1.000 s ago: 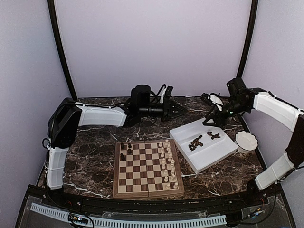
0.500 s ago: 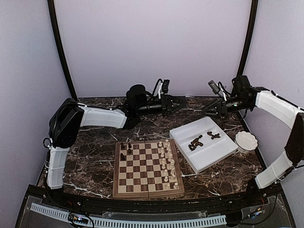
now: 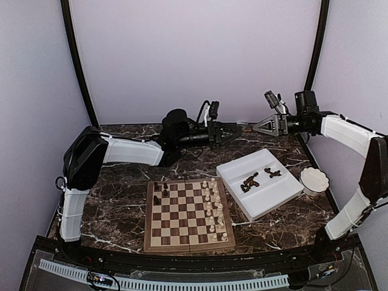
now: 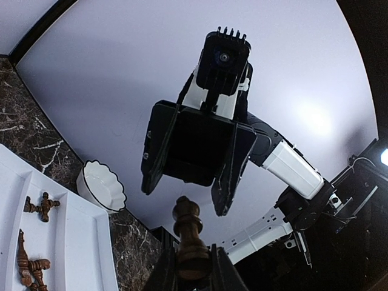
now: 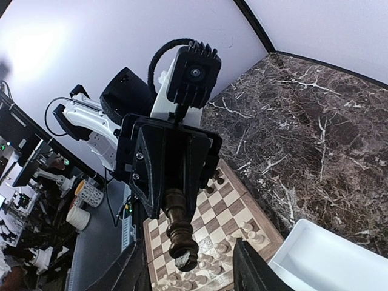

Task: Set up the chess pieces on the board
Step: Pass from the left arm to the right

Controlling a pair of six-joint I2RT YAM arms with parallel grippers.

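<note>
My left gripper (image 3: 235,131) is clamped on one dark chess piece (image 4: 188,230), held in the air above the back of the table. It points at the right gripper (image 3: 254,128), whose fingers (image 5: 247,270) stand apart just in front of the piece's head, not touching it. Below, more dark chess pieces (image 3: 250,180) lie in the white tray (image 3: 270,199). A few stand at the far left corner of the board (image 3: 182,230), with cream pieces (image 3: 212,206) along its right side.

A white divided tray (image 3: 270,197) lies at an angle on the right of the dark marble table (image 3: 115,200). Just right of it, near the table's right edge, sits a small white scalloped bowl (image 3: 314,180). Cream-white chess pieces (image 3: 210,213) stand in two columns left of the tray.
</note>
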